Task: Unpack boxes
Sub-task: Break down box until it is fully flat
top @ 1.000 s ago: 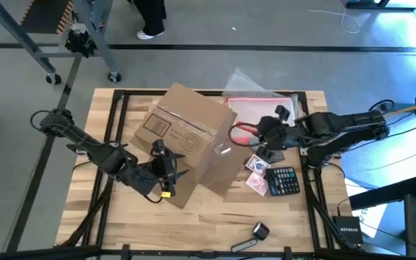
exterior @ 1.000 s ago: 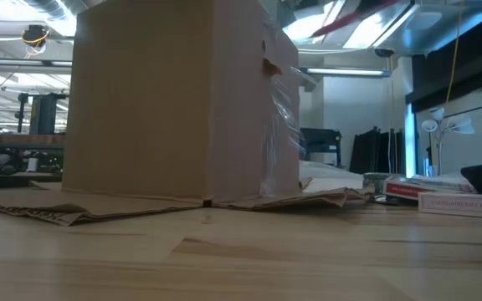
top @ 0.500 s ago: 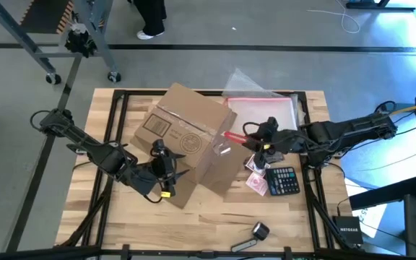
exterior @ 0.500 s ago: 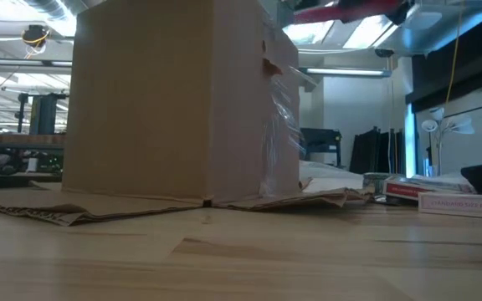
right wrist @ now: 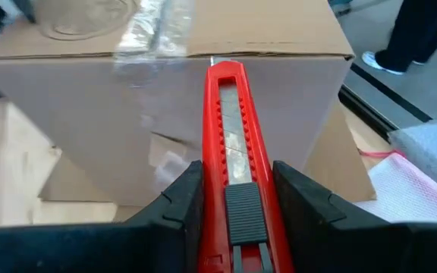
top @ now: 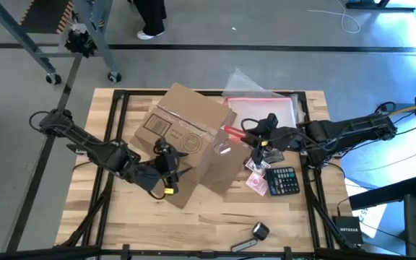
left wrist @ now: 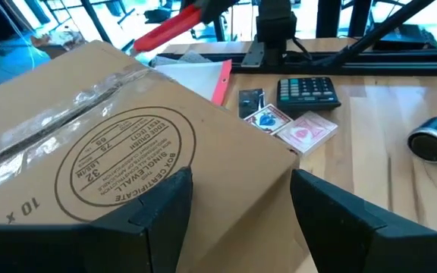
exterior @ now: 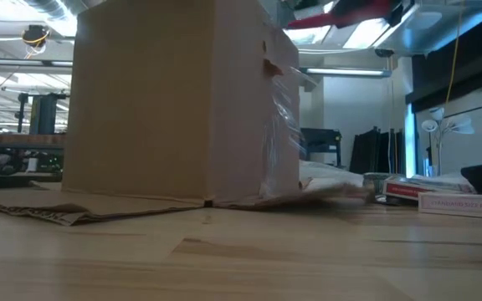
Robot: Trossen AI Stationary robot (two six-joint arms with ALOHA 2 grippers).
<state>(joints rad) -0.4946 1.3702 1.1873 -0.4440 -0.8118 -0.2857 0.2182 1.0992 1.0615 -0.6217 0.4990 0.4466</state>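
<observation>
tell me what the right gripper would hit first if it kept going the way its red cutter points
Probably the plain brown corrugated cardboard box: the red utility knife in the right gripper points at its taped top edge.

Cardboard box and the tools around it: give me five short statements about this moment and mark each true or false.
1. The right end effector is shut on a red box cutter that points at the cardboard box. True.
2. The left end effector grips a flap of the box. False: its fingers stand open at the box's side, holding nothing.
3. A black calculator lies on the table on the right arm's side of the box. True.
4. Clear tape runs along the box's top seam. True.
5. The playing-card packs sit on top of the box. False: they lie on the table beside the calculator.
</observation>
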